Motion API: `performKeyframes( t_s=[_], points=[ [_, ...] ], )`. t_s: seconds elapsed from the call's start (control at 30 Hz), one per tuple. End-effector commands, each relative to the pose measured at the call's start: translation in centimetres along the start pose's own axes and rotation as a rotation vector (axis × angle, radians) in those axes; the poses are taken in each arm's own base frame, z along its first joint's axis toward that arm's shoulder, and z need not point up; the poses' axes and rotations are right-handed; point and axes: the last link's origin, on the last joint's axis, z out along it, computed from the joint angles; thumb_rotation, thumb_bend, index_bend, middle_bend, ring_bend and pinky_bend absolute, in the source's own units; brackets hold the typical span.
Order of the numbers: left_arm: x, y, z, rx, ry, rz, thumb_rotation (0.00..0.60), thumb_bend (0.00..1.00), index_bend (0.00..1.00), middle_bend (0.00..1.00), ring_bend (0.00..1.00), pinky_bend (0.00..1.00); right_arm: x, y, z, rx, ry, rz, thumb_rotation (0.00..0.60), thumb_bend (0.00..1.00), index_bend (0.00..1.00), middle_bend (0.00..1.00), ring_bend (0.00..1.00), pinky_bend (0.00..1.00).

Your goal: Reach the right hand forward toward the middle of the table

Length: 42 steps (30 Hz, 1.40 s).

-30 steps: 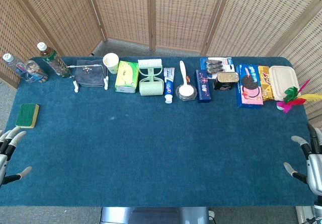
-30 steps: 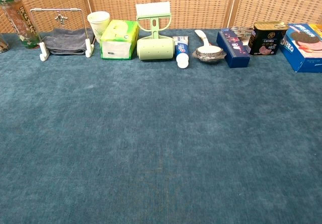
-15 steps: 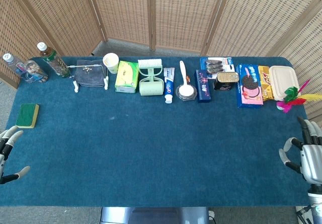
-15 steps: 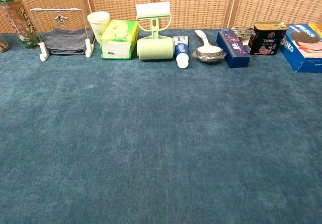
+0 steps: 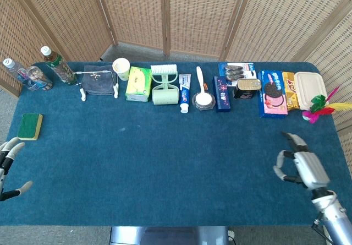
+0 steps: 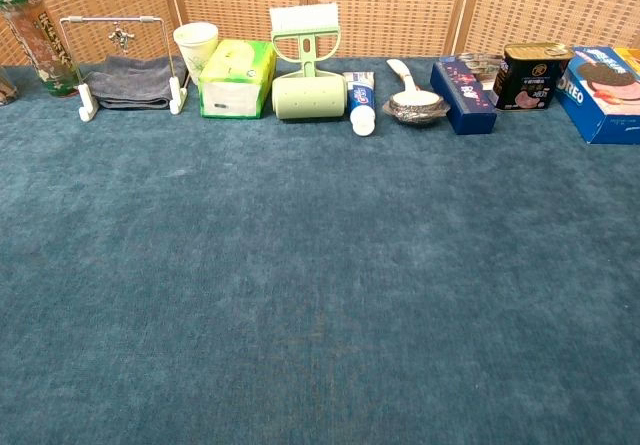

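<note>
My right hand [image 5: 301, 165] hovers over the blue table cloth [image 5: 176, 162] near the front right, empty, fingers half curled and pointing away from me. Bare cloth lies between it and the table's middle. My left hand [image 5: 8, 165] sits at the left edge, just below a green and yellow sponge [image 5: 29, 126], open and holding nothing. The chest view shows neither hand.
A row of goods lines the far edge: bottles [image 5: 58, 66], a towel rack [image 5: 99, 80], a paper cup [image 5: 121, 67], a green tissue box [image 5: 138, 83], a lint roller [image 5: 165, 88], toothpaste [image 5: 185, 93], a can [image 5: 248, 88], cookie boxes [image 5: 273, 93] and a feathered shuttlecock [image 5: 319, 108].
My right hand has moved from the right table edge inward to the left and over the cloth. The left hand has barely shifted.
</note>
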Motion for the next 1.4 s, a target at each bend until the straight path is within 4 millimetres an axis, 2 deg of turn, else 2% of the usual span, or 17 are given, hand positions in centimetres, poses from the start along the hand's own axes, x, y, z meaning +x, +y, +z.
performKeyframes(
  t_s=[0.03,0.27,0.4,0.43,0.53,0.73,0.83,1.07,1.4],
  points=[
    [0.1,-0.1,0.0,0.003,0.002,-0.001,0.600,0.11,0.06,0.00,0.00,0.00,-1.9,-1.7,2.0,0.066,-0.154,0.095,0.600,0.38,0.66,0.08,0.05,0.01],
    [0.1,-0.3,0.3,0.013,-0.005,-0.008,0.600,0.11,0.06,0.00,0.00,0.00,-3.8,-3.9,4.2,0.137,-0.243,0.293,0.600,0.39,0.66,0.08,0.05,0.01],
    [0.1,-0.5,0.5,0.014,-0.010,-0.015,0.600,0.11,0.06,0.00,0.00,0.00,-4.4,-5.1,4.7,0.197,-0.261,0.421,0.600,0.40,0.66,0.09,0.05,0.03],
    [0.3,-0.6,0.4,0.019,-0.004,-0.023,0.600,0.11,0.06,0.00,0.00,0.00,-4.8,-6.0,4.8,0.241,-0.279,0.482,0.600,0.40,0.66,0.09,0.05,0.03],
    [0.3,-0.7,0.4,0.018,-0.006,-0.026,0.600,0.11,0.06,0.00,0.00,0.00,-5.4,-6.5,4.8,0.285,-0.333,0.539,0.600,0.40,0.66,0.09,0.05,0.04],
    [0.2,-0.7,0.4,0.018,-0.010,-0.027,0.600,0.11,0.06,0.00,0.00,0.00,-6.1,-7.5,5.1,0.341,-0.390,0.599,0.600,0.40,0.66,0.09,0.05,0.04],
    [0.2,-0.7,0.3,0.019,-0.010,-0.026,0.600,0.11,0.06,0.00,0.00,0.00,-6.8,-9.0,5.7,0.399,-0.441,0.640,0.600,0.40,0.66,0.09,0.05,0.04],
    [0.3,-0.8,0.4,0.027,-0.004,-0.030,0.600,0.11,0.06,0.00,0.00,0.00,-7.8,-11.1,6.8,0.468,-0.508,0.661,0.600,0.40,0.66,0.09,0.05,0.04],
    [0.3,-0.9,0.5,0.033,-0.009,-0.031,0.600,0.11,0.06,0.00,0.00,0.00,-8.2,-13.7,7.2,0.560,-0.545,0.676,0.600,0.40,0.66,0.09,0.05,0.04]
  ],
)
